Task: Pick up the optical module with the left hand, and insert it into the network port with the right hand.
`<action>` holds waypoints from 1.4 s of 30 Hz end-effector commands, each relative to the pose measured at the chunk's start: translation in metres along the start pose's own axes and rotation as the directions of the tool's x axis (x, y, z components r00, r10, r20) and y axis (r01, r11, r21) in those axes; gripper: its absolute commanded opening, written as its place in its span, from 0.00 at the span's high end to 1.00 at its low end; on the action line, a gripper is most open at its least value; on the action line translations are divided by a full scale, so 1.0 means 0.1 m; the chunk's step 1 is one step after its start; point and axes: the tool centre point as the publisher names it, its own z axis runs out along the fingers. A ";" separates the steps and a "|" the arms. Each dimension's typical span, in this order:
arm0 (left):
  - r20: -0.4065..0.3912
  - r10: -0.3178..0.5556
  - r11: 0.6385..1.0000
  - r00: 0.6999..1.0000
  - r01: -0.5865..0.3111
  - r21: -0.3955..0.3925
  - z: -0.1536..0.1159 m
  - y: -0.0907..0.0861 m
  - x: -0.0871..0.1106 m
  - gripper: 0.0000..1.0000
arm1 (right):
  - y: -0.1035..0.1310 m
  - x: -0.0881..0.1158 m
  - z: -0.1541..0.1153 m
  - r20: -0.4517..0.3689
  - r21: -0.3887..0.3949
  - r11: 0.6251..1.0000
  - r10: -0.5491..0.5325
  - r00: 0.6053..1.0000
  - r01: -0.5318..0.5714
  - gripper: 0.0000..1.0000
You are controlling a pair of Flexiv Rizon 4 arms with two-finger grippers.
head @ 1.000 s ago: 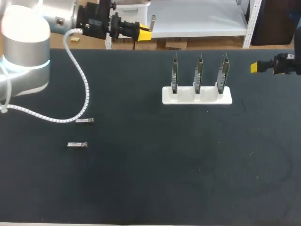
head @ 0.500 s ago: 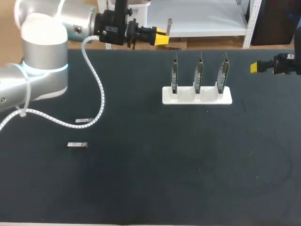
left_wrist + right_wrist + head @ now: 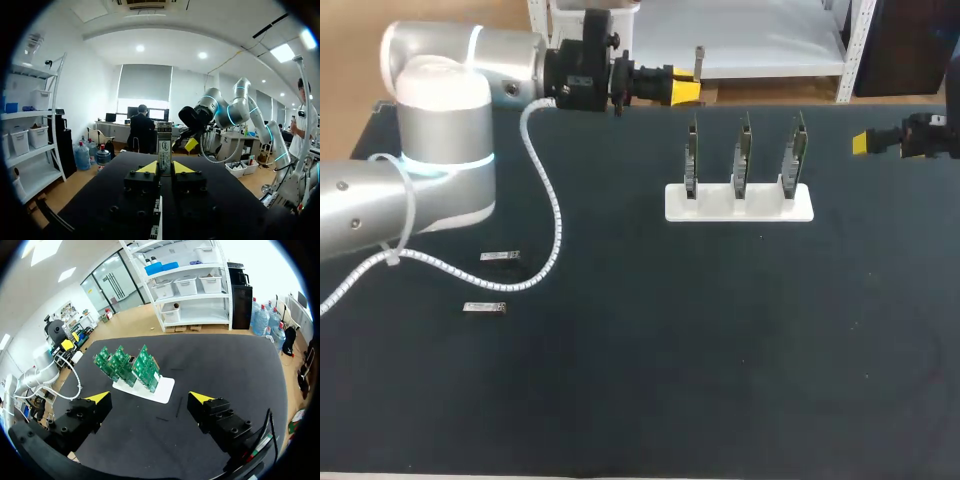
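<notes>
My left gripper (image 3: 686, 89) hovers at the table's far edge, just left of the boards, shut on a slim silver optical module (image 3: 699, 61) that sticks out past its yellow tips. In the left wrist view the module (image 3: 164, 148) stands upright between the fingers (image 3: 148, 167). Three green network boards (image 3: 742, 152) stand upright in a white holder (image 3: 740, 205). My right gripper (image 3: 869, 143) waits open at the far right, beside the boards. From the right wrist, the boards (image 3: 129, 364) lie ahead of the wide-open gripper (image 3: 149, 398).
Two more silver modules (image 3: 500, 257) (image 3: 485, 307) lie flat on the dark mat at the left, under my left arm's white cable (image 3: 552, 215). The dark mat (image 3: 720, 350) stretches in front of the holder.
My left arm has swung rightward along the far edge, carrying the module closer to the boards. The right arm has stayed where it was.
</notes>
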 end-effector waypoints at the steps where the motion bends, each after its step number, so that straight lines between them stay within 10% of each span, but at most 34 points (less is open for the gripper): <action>1: 0.004 0.011 1.000 1.000 -0.011 -0.018 0.07 -0.01 0.06 1.00 | 0.00 0.00 0.00 0.000 0.000 1.000 0.000 1.000 0.000 0.00; 42: -0.090 0.018 0.998 0.996 -0.023 -0.065 0.02 0.15 0.34 1.00 | 0.00 0.00 0.00 0.000 0.000 1.000 0.000 1.000 0.000 0.00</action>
